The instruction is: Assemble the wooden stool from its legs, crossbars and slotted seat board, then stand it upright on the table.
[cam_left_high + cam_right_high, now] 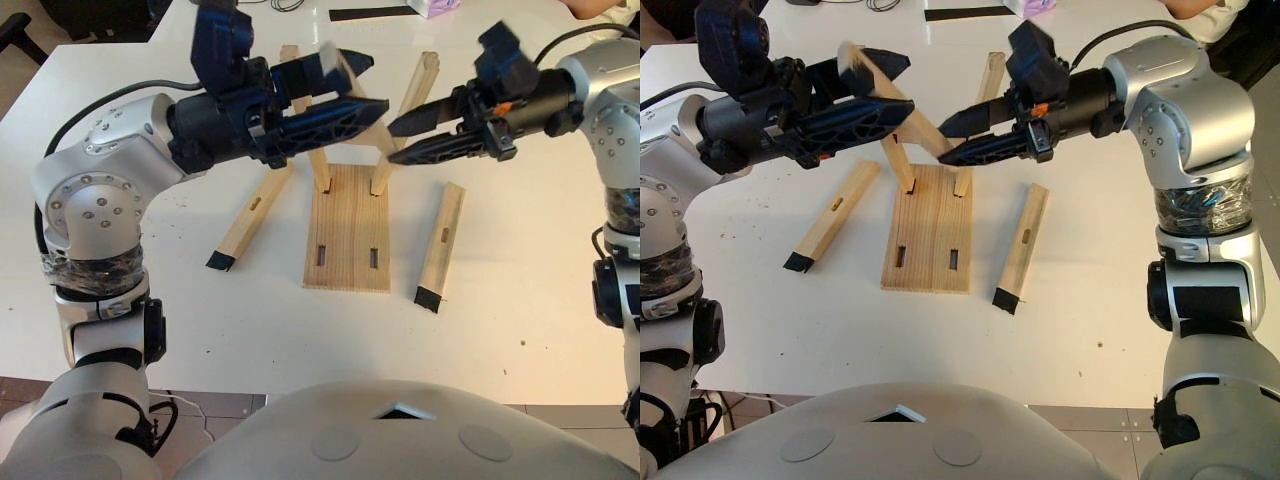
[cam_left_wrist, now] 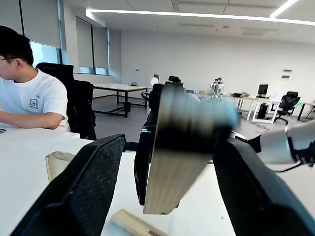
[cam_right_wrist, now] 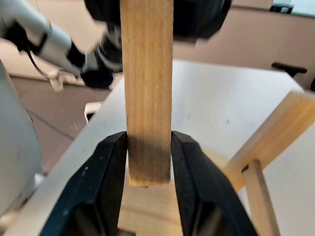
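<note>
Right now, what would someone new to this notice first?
A wooden piece hangs in mid-air over the seat board, the right gripper clamped on one end and the left gripper at the other. Two legs stand at the board's far end, and two loose legs lie flat beside it.

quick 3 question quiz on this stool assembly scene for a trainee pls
1. How many legs lie loose and flat on the table beside the seat board?
2. True or false: all four slots in the seat board are filled.
3. The right gripper is: A open and empty; B shut on a raised wooden piece; C shut on the seat board.

Key
1. Two: the left loose leg and the right loose leg.
2. False: the two near slots are empty.
3. B
</note>
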Controlling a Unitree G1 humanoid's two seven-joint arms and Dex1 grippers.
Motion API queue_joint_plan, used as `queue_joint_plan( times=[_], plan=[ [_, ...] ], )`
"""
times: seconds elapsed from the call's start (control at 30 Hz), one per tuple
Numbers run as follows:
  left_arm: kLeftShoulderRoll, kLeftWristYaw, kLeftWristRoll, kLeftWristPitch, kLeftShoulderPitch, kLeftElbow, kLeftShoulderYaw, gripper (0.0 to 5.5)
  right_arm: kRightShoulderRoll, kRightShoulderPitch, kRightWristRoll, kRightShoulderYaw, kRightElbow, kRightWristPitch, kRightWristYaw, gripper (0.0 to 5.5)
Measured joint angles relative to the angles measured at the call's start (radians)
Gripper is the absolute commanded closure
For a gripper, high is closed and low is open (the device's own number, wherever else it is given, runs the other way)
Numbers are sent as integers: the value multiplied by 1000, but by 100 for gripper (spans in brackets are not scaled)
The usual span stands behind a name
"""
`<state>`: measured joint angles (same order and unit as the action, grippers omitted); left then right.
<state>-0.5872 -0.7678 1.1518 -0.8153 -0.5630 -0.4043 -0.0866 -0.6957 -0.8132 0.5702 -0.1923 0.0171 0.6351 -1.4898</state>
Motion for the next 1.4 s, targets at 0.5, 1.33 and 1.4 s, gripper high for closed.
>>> queue_joint_plan(
  times=[0.5,1.33,1.4],
  plan=[
    [2,-55,-69,22,63,-30,4,283,0,18,0,2,7,2,-10,420],
    [-5,-112,-192,109,144,-16,3,419,38,94,-8,43,3,-57,64,309],
    [-27,-173,-229,145,157,11,4,419,33,126,-40,50,-9,-100,91,309]
  ],
)
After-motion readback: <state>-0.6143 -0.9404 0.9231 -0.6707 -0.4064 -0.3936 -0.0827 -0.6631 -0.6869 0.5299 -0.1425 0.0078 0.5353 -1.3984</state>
